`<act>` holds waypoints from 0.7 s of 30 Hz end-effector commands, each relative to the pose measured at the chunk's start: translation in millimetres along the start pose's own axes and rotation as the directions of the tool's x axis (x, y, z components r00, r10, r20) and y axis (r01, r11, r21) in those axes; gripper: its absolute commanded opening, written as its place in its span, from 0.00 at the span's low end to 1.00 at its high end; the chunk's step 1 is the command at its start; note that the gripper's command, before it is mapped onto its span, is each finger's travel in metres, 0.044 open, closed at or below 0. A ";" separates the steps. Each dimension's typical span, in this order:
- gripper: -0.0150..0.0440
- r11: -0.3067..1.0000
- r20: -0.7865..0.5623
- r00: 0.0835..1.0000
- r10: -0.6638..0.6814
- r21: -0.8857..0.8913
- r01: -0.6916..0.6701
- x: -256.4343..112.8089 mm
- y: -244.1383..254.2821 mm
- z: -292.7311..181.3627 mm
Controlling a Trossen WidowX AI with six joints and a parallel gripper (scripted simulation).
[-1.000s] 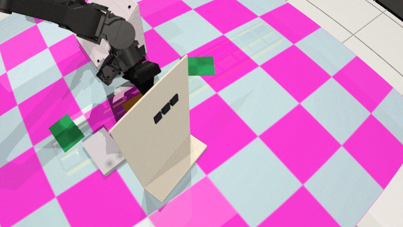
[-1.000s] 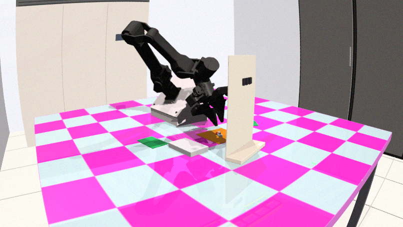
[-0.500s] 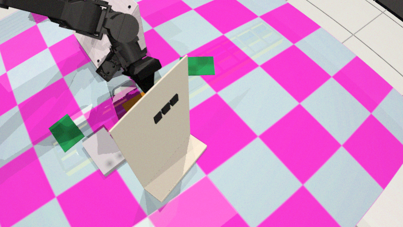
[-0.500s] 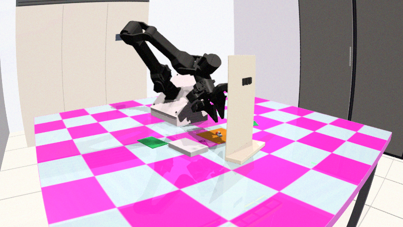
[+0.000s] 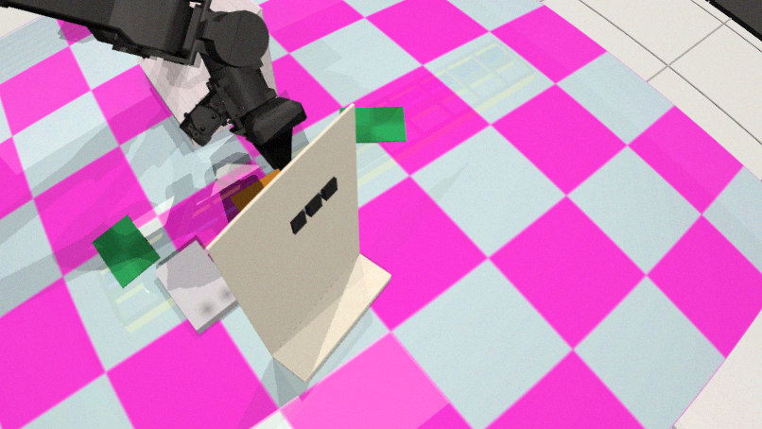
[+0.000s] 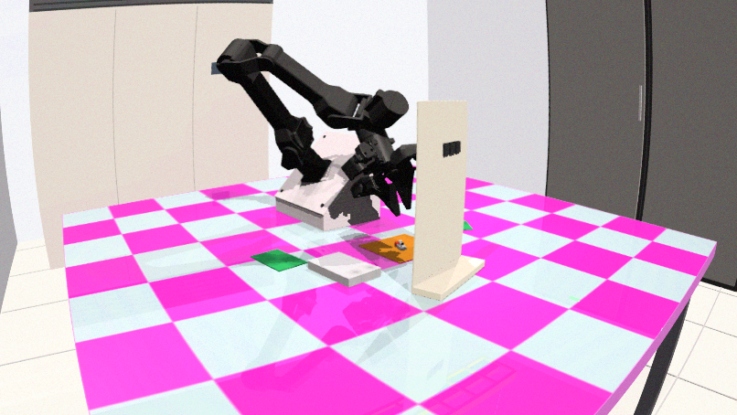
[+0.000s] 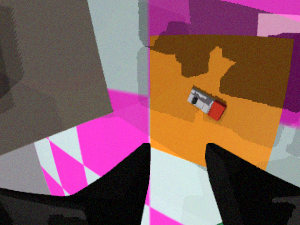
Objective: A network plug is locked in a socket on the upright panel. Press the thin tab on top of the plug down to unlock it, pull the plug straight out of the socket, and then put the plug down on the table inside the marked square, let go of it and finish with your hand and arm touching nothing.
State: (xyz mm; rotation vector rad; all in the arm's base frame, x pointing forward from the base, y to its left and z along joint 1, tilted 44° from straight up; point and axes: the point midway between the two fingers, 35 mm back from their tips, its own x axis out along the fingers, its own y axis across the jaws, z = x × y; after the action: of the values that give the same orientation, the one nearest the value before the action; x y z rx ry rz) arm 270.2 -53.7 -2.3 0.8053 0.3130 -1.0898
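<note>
The plug (image 6: pixel 400 245) (image 7: pixel 206 100), grey with a red end, lies on the orange square (image 5: pixel 251 199) (image 6: pixel 379 248) (image 7: pixel 250 134) on the table, well inside its edges. It is out of the upright beige panel (image 5: pixel 277 277) (image 6: pixel 438 216) (image 7: pixel 55 74). The panel hides the plug in the top view. My gripper (image 6: pixel 402 210) (image 7: pixel 178 149) is open and empty, with a gap between its fingertips. It hangs above the table on the arm's side of the panel, clear of the plug. The panel's socket face is hidden in the top and exterior views.
Three dark blocks (image 5: pixel 313 204) (image 6: pixel 452 148) sit on the panel's outer face. A low pale box (image 5: pixel 197 282) (image 6: pixel 344 267) lies beside the panel. One green patch (image 5: pixel 126 250) (image 6: pixel 278 259) lies beyond that box; another green patch (image 5: pixel 381 125) (image 6: pixel 467 226) lies on the panel's other side.
</note>
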 end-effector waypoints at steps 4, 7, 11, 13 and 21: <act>0.52 1.000 0.004 1.000 0.007 0.011 -0.007 -7.1 7.4 1.0; 0.52 1.000 0.004 1.000 0.007 0.011 -0.007 -10.0 9.2 0.8; 0.52 1.000 0.004 1.000 0.007 0.011 -0.007 -14.0 11.5 0.8; 0.52 1.000 0.004 1.000 0.007 0.011 -0.007 -16.0 12.7 0.8; 0.52 1.000 0.004 1.000 0.008 0.011 -0.008 -24.4 17.1 1.1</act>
State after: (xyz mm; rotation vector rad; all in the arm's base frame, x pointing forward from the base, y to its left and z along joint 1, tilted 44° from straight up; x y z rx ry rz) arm 271.9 -37.0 14.6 0.8046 0.3132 -1.0906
